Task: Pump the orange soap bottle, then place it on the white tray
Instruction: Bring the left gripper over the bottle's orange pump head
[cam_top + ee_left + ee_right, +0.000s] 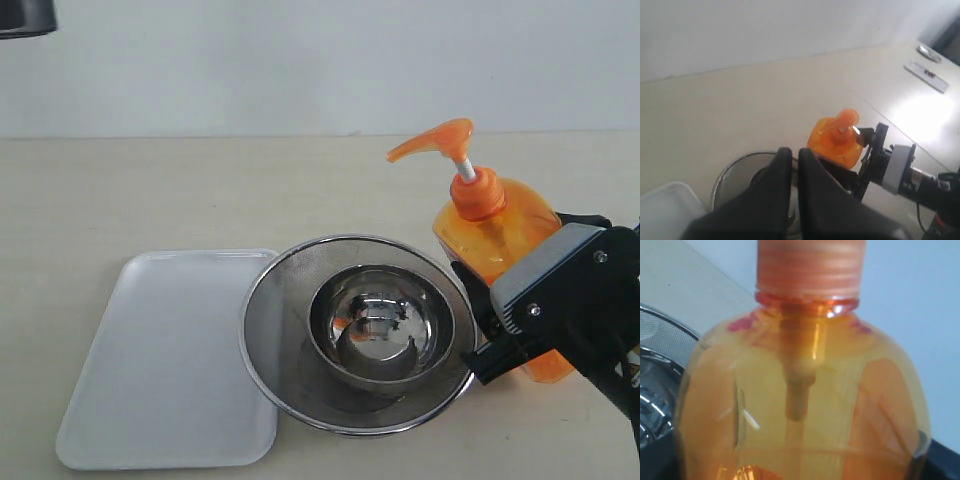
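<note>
Holds the orange soap bottle (497, 235) clamped in the right gripper (520, 300), at 3 o'clock of the strainer (262, 300), long axis tipped toward 11. Shows the left gripper (794, 156) pinched together, free for the pump head (432, 138). Puts the white tray (160, 360) at 9 o'clock.

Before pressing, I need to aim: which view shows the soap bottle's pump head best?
Exterior view: the pump head shows in full side profile, spout and stem. Left wrist view sees it from above, small. Right wrist view shows only its collar.
</note>
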`<state>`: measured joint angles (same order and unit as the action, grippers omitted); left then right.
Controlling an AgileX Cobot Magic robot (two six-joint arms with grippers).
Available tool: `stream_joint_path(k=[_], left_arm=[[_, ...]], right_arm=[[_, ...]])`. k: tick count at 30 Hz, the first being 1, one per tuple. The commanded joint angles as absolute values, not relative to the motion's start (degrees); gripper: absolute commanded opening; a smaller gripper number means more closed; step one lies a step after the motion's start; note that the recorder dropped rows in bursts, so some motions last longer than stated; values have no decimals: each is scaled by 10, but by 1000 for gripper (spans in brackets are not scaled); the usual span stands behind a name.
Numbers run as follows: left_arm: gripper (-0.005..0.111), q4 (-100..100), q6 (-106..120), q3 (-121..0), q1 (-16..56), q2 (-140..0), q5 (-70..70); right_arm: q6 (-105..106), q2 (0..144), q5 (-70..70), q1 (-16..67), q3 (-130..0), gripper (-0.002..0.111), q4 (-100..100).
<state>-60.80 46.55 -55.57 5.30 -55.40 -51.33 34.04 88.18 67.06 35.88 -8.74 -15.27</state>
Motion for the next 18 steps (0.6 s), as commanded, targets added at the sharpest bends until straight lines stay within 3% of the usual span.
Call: stream_joint_path(k=[1,7,12,18], left_arm=[[5,-628,569,-620,52,-663,-584],[5,-664,729,-656,92,-793,-567],[5,-708,841,-724,202,-936,-485],[5,-718,873,-773,277,-1021,-429]], right_arm=[[346,880,700,360,-93,0,-142],[350,880,699,360,-93,0,-131],[353,880,692,360,-93,0,-127],[357,880,690,360,-93,0,-127]])
